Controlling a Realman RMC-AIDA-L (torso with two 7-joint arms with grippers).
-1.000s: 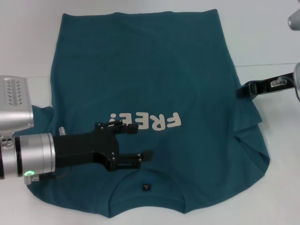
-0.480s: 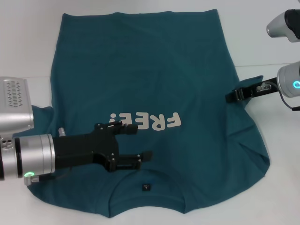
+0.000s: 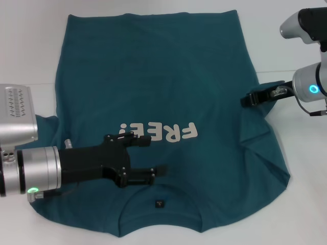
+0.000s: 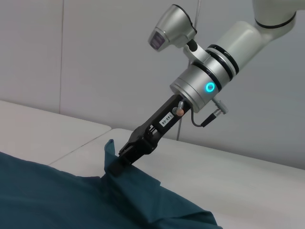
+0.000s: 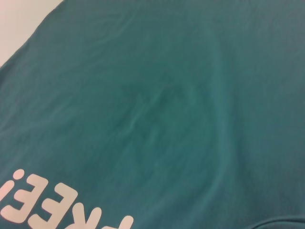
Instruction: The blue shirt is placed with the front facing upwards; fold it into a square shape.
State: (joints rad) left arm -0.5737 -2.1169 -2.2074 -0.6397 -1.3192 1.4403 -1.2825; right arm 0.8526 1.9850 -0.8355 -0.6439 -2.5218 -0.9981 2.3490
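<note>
Blue shirt (image 3: pixel 168 87): lying front up on table (image 3: pixel 301 132). R gripper (image 3: pixel 249 99) pinching, lifting its right edge. L gripper (image 3: pixel 148 158) hovering over chest w/ jaws apart.

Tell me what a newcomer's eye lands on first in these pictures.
The blue shirt fills the white table, front up, its cream "FREE!" lettering across the chest. The left gripper hovers open just below that lettering, near the collar. At the shirt's right edge, the right gripper pinches the fabric and lifts it into a peak.

Silver arms, black claws, glowing rings
</note>
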